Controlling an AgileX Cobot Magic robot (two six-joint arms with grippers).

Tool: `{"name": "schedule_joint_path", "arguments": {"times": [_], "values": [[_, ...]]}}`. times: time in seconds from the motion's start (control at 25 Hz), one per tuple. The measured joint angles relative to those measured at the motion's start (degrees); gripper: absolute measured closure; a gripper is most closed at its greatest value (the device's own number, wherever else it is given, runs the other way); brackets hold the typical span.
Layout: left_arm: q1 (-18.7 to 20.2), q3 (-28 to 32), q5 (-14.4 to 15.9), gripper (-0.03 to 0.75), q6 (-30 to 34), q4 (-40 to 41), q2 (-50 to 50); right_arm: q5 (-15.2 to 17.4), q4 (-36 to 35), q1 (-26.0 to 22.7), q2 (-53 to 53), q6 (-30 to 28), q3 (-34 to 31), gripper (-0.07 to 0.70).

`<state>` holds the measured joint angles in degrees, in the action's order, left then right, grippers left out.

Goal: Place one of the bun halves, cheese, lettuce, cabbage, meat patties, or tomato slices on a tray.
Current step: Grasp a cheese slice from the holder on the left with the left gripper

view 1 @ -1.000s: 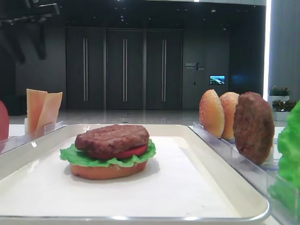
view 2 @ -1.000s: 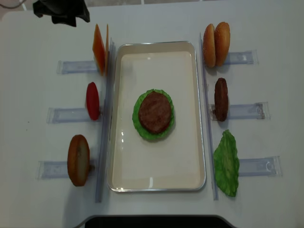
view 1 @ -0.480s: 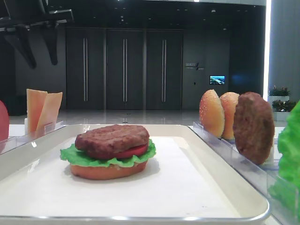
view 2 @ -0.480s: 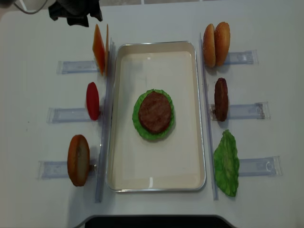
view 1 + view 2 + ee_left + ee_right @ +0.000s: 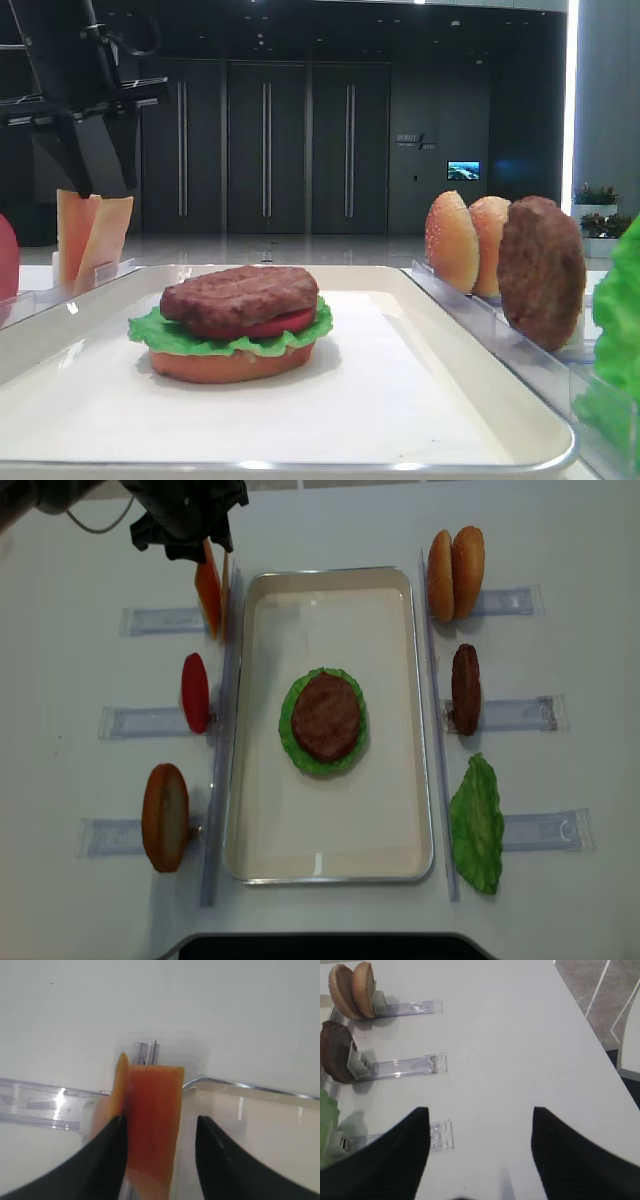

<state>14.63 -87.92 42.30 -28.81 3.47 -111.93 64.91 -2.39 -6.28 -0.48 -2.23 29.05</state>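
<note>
Where the low exterior view looks across the tray (image 5: 470, 420), a stack sits on its white liner: flat bun bottom (image 5: 232, 364), lettuce (image 5: 160, 332), a tomato slice (image 5: 280, 322) and a meat patty (image 5: 240, 296) on top. At far left the left gripper (image 5: 85, 165) hangs directly over two cheese (image 5: 90, 235) slices standing in a clear rack (image 5: 70, 290). On the right, two sesame buns (image 5: 468, 244), a spare patty (image 5: 541, 272) and a green leaf (image 5: 618, 320) stand on edge.

Right wrist view: the right gripper (image 5: 477, 1150) has its dark fingers (image 5: 395, 1155) spread apart over the bare white surface (image 5: 520, 1035), holding nothing; buns (image 5: 352, 990), patty (image 5: 337, 1057) and clear racks (image 5: 407, 1066) lie to its left.

Left wrist view: the left gripper (image 5: 157, 1160) stands with its fingers (image 5: 102, 1160) apart, one on each side of the upright cheese (image 5: 150, 1125); whether either finger touches the slice cannot be told. The tray's corner (image 5: 240, 1091) is just beside it.

Overhead view: the left gripper (image 5: 190, 515) is at the cheese (image 5: 210, 585), left of the tray (image 5: 330, 870)'s far corner. The stack (image 5: 324, 720) lies mid-tray. A tomato slice (image 5: 195, 692) and a bun half (image 5: 165, 817) stand in racks on the left.
</note>
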Motion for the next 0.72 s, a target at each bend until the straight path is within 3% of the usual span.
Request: {"name": "schedule_joint_path", "arguments": {"times": [0.32, 0.52, 0.72], "values": [[0.00, -0.02, -1.21, 0.387, 0.29, -0.52, -3.10, 0.00, 0.00, 0.00, 0.00, 0.00, 0.00, 0.209], [0.00, -0.02, -0.60, 0.650, 1.66, -1.19, -3.16, 0.00, 0.00, 0.00, 0.00, 0.00, 0.00, 0.209], [0.00, -1.41, 0.42, 0.690, 2.40, -4.58, -0.55, 0.00, 0.00, 0.00, 0.00, 0.00, 0.00, 0.209]]}}
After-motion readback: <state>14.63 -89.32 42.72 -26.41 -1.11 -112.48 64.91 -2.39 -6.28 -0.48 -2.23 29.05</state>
